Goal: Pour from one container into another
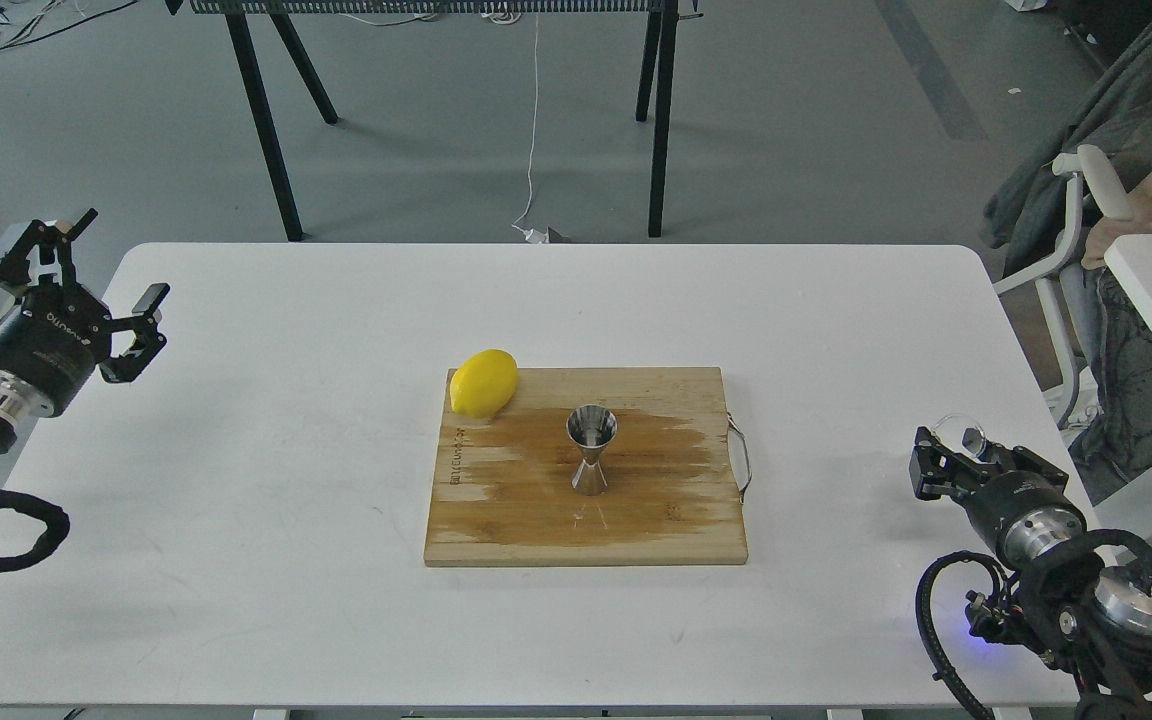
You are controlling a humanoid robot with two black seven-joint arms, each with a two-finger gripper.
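Left end effector [101,285] gapes beside white table [286,500] over grey floor [786,130].

Lighting: bright, even, overhead; faint soft shadows on white table [286,480]. Focus sharp; mild glare on jigger [591,450].

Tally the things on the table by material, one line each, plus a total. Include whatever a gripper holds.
Wood: 1, the cutting board
Metal: 1, the jigger
Fruit: 1, the lemon
Glass: 1, the cup, held by the right gripper, not on the table
Total: 4
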